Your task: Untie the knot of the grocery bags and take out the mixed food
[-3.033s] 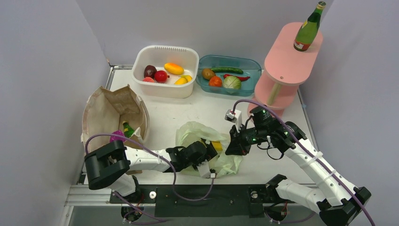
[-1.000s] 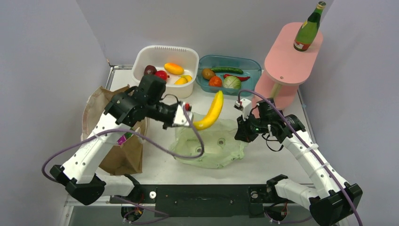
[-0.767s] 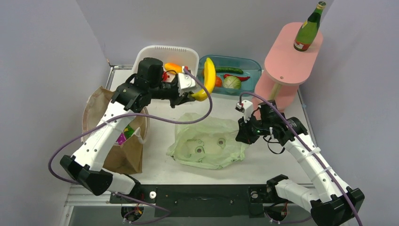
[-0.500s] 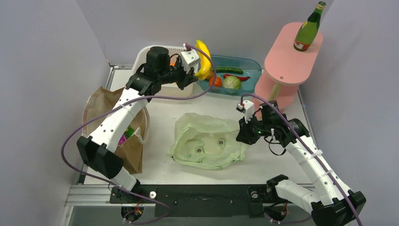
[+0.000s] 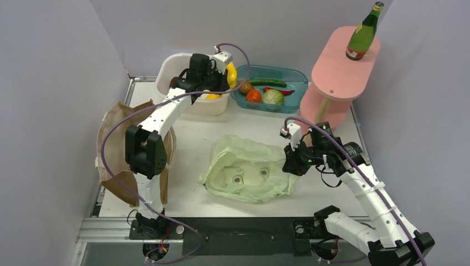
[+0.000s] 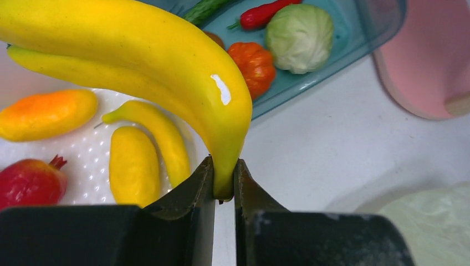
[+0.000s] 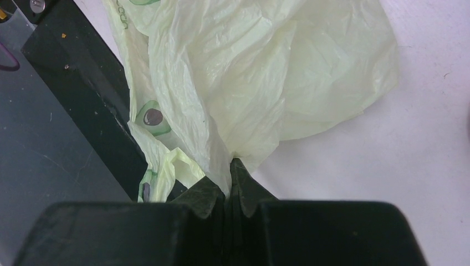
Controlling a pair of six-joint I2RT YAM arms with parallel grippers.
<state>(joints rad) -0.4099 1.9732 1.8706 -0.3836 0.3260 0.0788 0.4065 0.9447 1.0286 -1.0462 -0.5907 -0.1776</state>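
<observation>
White tabletop [image 5: 249, 124]: your left gripper [image 6: 224, 191] is pinching one smooth curved banana [image 6: 138, 50], right gripper [image 7: 228, 183] clamping one crinkly plastic bag [image 7: 249, 83].

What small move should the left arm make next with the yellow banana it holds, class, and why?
Probably lower slightly and open the left claw, dropping the yellow banana into the white perforated tub. The claw pinches the banana's tip over that tub, where other fruits lie, so this looks like the place to put it.
</observation>
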